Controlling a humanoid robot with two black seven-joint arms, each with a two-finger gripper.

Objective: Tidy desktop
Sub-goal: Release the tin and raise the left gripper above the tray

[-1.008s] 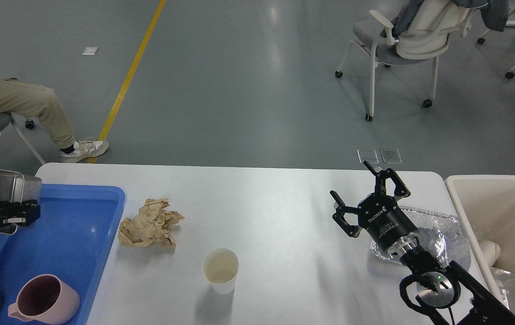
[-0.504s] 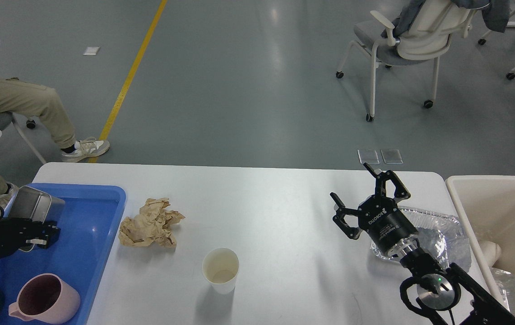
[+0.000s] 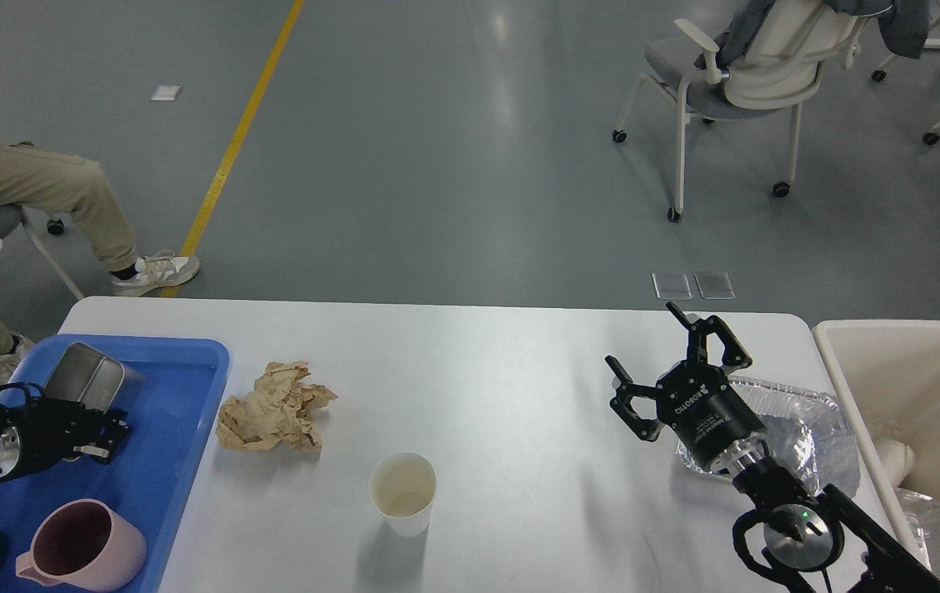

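Note:
The white desktop (image 3: 502,387) fills the lower half of the head view. On it lie a crumpled brown paper (image 3: 272,408) at centre-left and an upright, empty white paper cup (image 3: 402,492) near the front. A crinkled foil tray (image 3: 807,420) sits at the right. My left gripper (image 3: 100,434) is over the blue tray (image 3: 173,461), shut on the rim of a tilted metal tin (image 3: 91,377). Just left of the foil tray, above the desktop, my right gripper (image 3: 643,336) is open and holds nothing.
A pink mug (image 3: 82,548) stands at the front of the blue tray. A cream bin (image 3: 914,387) sits off the table's right end. A seated person (image 3: 33,189) is at far left, and office chairs (image 3: 733,74) stand beyond the table.
My left gripper has carried the metal tin rightward and down, from the tray's left edge to over its back part. The right gripper has barely shifted.

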